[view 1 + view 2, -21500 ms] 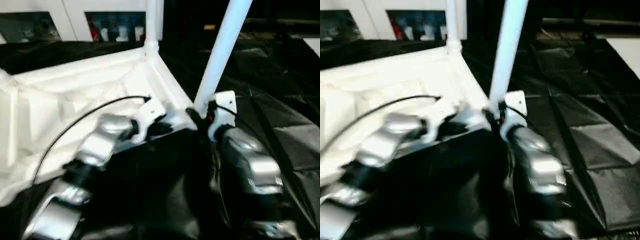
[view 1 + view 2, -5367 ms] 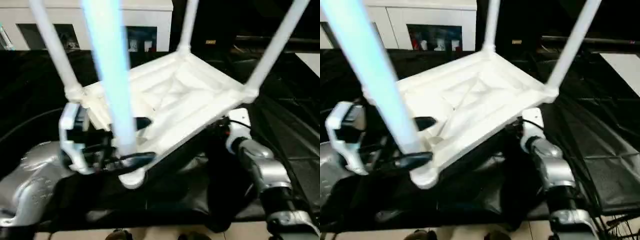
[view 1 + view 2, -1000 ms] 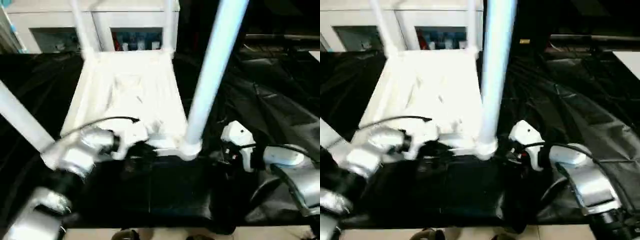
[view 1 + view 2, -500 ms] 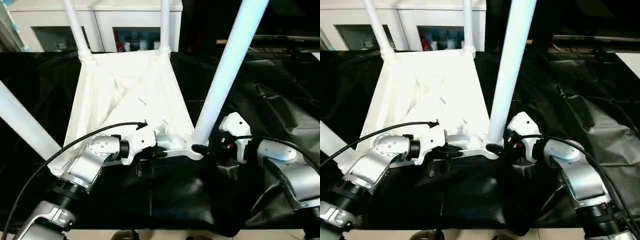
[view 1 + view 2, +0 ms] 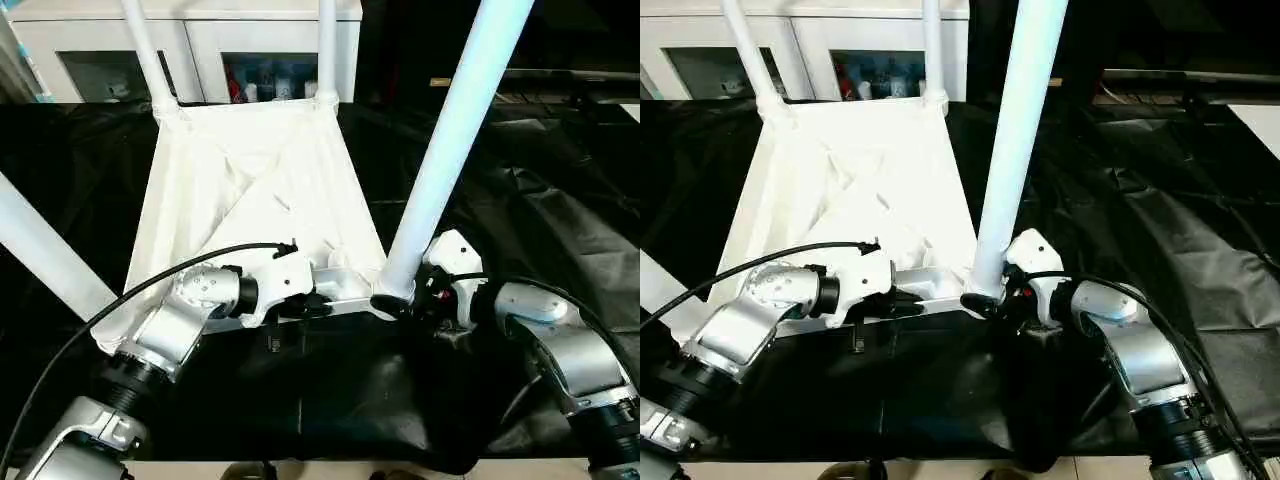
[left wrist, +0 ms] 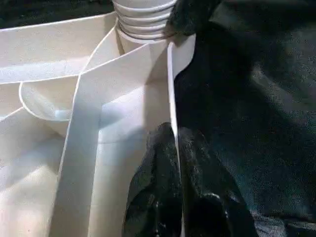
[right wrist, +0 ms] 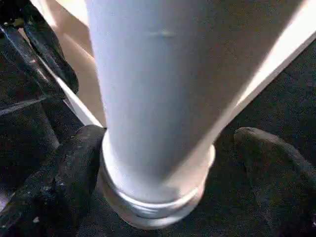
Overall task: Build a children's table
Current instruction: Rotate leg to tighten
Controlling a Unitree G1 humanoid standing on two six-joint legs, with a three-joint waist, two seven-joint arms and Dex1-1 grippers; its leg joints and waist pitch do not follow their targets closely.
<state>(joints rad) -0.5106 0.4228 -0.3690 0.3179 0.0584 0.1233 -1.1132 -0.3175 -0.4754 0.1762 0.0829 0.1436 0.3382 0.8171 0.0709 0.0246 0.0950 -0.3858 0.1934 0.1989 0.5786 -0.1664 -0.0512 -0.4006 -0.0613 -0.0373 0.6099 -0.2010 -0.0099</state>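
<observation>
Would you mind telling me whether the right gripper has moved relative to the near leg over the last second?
Barely. The right gripper was already at the near right leg a second ago; its fingers still straddle the leg's base.

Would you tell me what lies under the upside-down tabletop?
The tabletop rests on black sheeting that spreads out past its edges on the near and right sides. Whatever lies directly beneath the panel is covered by it.
</observation>
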